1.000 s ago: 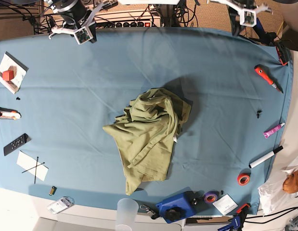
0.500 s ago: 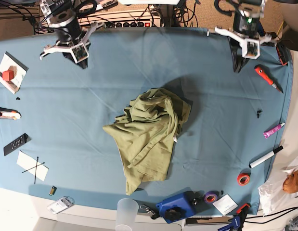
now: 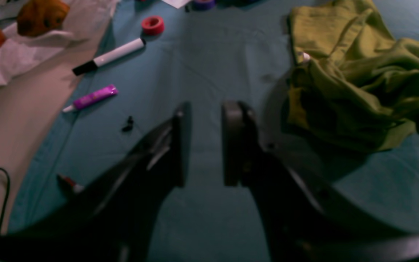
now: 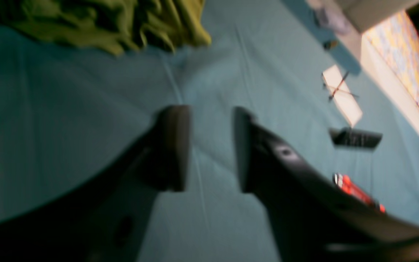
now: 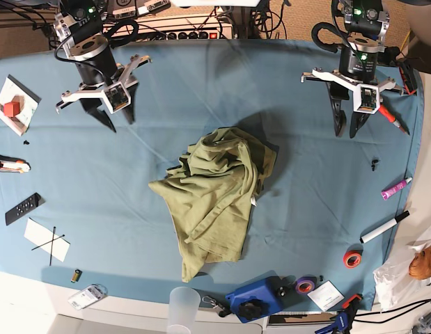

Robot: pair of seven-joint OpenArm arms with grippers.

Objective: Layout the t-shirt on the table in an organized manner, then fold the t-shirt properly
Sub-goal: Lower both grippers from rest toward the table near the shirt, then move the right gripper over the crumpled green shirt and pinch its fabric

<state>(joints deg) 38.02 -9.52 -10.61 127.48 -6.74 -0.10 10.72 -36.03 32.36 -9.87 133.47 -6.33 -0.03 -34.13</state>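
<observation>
The olive-green t-shirt [image 5: 216,196] lies crumpled in a heap at the middle of the blue table [image 5: 201,90]. My left gripper [image 5: 346,129] hovers over the table's back right, apart from the shirt, open and empty. In the left wrist view its fingers [image 3: 180,145] stand apart over bare cloth, with the shirt [image 3: 358,72] ahead to the right. My right gripper [image 5: 116,122] hovers at the back left, open and empty. In the right wrist view [image 4: 209,149] the shirt [image 4: 104,22] lies at the top left.
On the right are a red-handled screwdriver [image 5: 386,111], a purple tube [image 5: 396,188], a marker [image 5: 384,227] and a red tape roll [image 5: 351,259]. On the left are a remote [image 5: 23,208], a paper [image 5: 46,240] and a card with a red block [image 5: 14,104]. A cup [image 5: 183,306] and a blue object [image 5: 257,298] sit at the front edge.
Both arms have come forward from the back edge and out over the table, closer to the shirt. The shirt has not moved.
</observation>
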